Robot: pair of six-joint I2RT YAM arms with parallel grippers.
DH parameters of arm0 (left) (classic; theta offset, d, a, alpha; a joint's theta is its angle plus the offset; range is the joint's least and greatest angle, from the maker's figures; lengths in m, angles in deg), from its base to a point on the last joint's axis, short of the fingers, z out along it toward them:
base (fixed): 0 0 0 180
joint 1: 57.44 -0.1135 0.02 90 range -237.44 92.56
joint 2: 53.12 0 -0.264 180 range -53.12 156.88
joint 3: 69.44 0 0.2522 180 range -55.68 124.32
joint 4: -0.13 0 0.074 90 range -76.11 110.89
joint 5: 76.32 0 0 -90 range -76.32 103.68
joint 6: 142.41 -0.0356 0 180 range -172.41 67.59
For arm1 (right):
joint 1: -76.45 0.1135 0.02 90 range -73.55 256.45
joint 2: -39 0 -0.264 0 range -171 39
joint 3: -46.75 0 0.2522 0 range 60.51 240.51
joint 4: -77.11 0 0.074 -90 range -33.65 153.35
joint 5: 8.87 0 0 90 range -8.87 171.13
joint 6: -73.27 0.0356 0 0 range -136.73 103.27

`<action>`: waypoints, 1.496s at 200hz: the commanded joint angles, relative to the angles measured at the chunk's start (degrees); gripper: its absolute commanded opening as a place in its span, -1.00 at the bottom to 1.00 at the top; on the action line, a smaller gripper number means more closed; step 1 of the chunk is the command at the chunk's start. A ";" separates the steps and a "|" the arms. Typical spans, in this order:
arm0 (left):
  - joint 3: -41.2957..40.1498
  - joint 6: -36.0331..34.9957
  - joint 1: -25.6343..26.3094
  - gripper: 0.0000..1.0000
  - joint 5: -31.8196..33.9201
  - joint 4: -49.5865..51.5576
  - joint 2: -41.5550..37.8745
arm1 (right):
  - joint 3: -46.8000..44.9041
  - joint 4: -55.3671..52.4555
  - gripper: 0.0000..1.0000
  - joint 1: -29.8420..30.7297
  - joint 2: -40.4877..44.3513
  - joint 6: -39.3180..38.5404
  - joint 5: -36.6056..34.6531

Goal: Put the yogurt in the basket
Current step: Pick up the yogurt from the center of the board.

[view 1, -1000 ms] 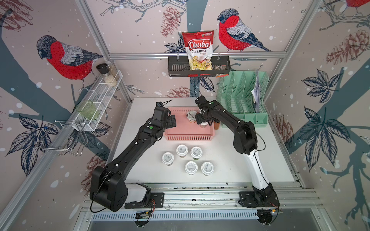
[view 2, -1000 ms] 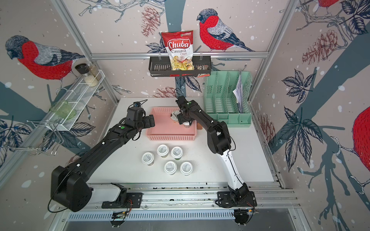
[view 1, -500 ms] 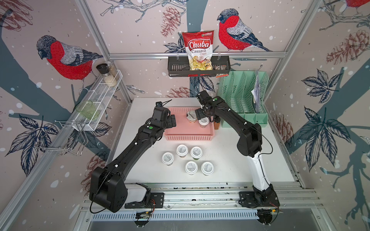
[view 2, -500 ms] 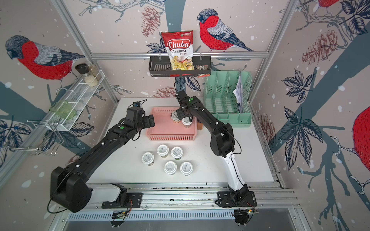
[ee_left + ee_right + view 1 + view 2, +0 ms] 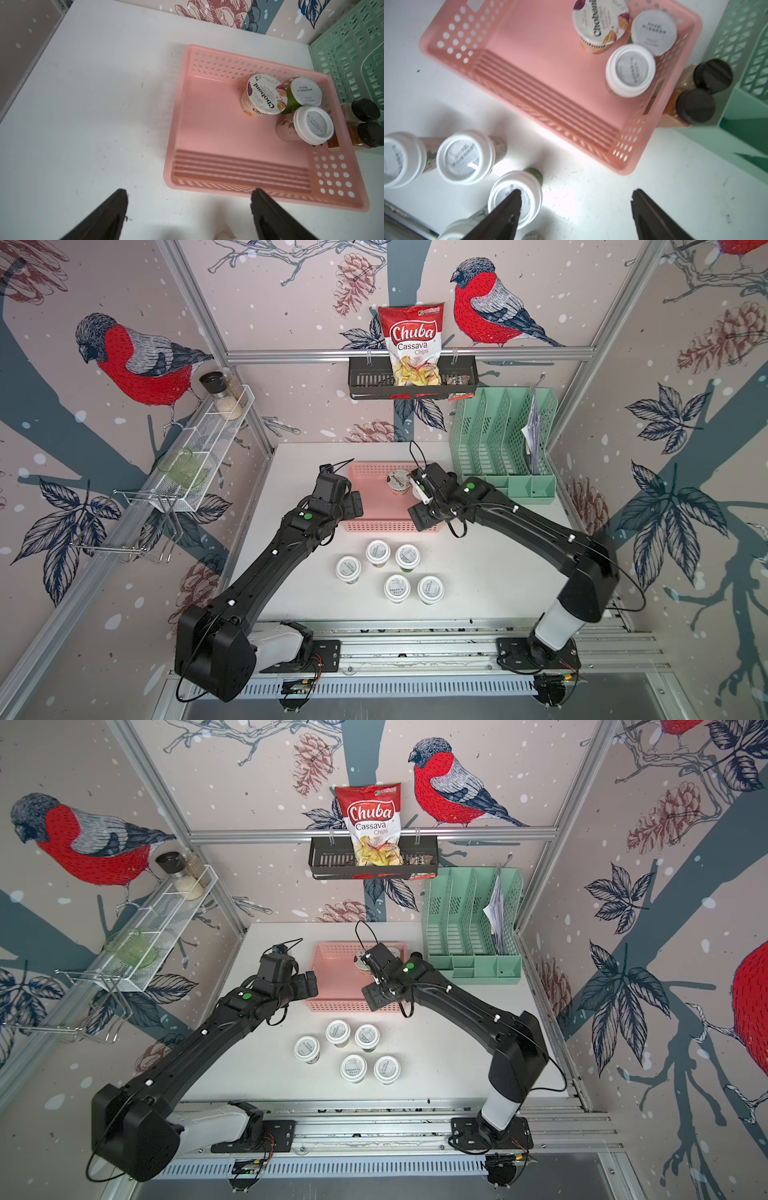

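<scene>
Three yogurts (image 5: 264, 94) in, five left.
Five stand at 6 o'clock of the basket (image 5: 374, 506); your left hand (image 5: 189, 191) and right hand (image 5: 576, 193): wide, empty.

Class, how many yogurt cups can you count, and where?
8. Three in the pink basket: the Chobani cup and two white-lidded cups. Five more cups on the table before it.

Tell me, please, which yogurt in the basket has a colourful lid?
The Chobani cup: purple fruit and bold lettering; the green cup and the beige cup have plain white lids.
</scene>
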 commanded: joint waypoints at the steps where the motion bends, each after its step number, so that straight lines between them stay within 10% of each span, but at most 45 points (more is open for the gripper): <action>1: -0.43 1.87 1.22 0.91 -1.32 2.71 -0.65 | -8.73 2.26 0.71 2.75 6.59 3.35 1.51; 85: -4.25 3.74 3.23 0.91 -4.41 4.13 -0.76 | -23.59 1.59 0.82 19.74 13.68 12.60 2.05; 299: -5.68 1.83 3.31 0.92 -7.06 6.74 -1.05 | -27.81 9.18 0.78 21.13 3.98 11.28 -1.89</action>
